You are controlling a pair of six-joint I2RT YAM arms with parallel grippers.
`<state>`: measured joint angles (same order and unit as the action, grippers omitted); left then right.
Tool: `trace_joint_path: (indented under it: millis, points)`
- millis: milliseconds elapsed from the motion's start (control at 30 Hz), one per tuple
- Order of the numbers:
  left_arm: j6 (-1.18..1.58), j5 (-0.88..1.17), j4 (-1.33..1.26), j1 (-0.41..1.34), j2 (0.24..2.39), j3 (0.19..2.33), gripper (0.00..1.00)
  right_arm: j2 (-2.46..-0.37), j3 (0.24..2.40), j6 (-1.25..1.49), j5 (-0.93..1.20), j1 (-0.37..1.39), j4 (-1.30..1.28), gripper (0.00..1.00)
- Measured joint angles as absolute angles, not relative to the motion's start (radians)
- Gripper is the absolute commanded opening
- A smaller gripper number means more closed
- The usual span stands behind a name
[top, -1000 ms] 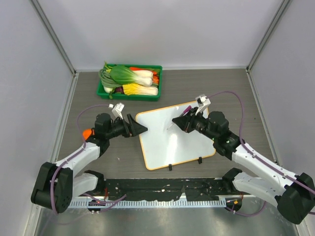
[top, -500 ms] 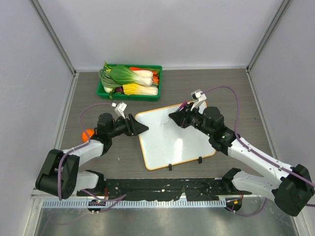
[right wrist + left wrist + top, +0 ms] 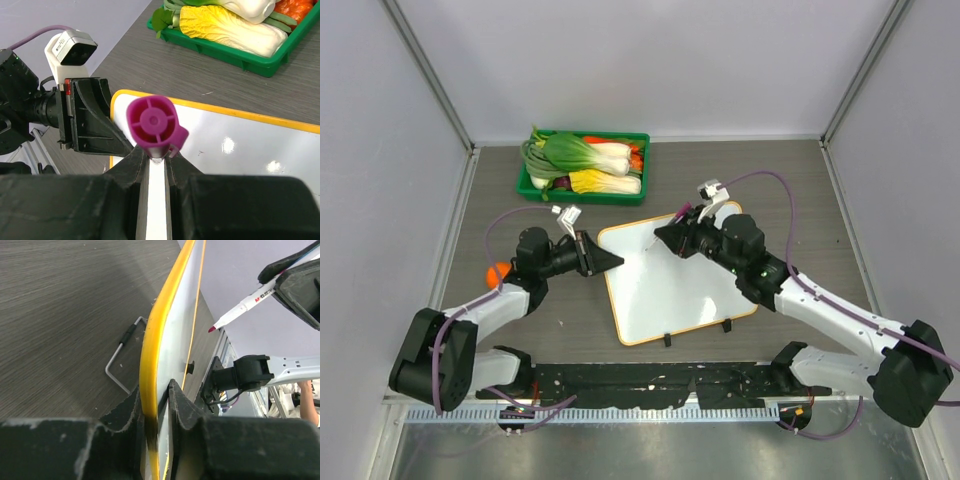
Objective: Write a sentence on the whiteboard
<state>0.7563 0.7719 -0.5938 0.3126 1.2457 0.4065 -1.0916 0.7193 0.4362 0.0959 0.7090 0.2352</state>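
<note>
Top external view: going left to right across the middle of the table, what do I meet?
small orange object → left gripper → right gripper holding the marker. The whiteboard overlaps both grippers, so it is left unplaced.

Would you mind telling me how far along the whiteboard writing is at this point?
Setup looks done: the left hand is clamped on the yellow rim of the whiteboard, and the right hand grips the marker. Under way: the tip hangs just off the board, apparently not touching. Left: the whole sentence, since the white face shows no writing.
</note>
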Motion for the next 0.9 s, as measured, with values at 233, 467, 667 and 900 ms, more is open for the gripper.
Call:
trace_joint_path:
  millis: [233,467,667,900]
  points:
    - [0.747,0.754,-0.547,0.320,1.233,0.409,0.02,-1.098,0.722,0.408,0.057,0.764,0.250,0.01]
    - [0.710,0.724,-0.485,0.326,1.208,0.416,0.00,-1.098,0.722,0.368,-0.020,0.830,0.274,0.01]
    - [0.698,0.722,-0.485,0.326,1.201,0.414,0.00,-1.122,0.728,0.323,-0.099,0.888,0.284,0.01]
    - [0.698,0.723,-0.503,0.326,1.209,0.409,0.00,-1.168,0.753,0.282,-0.165,0.930,0.284,0.00]
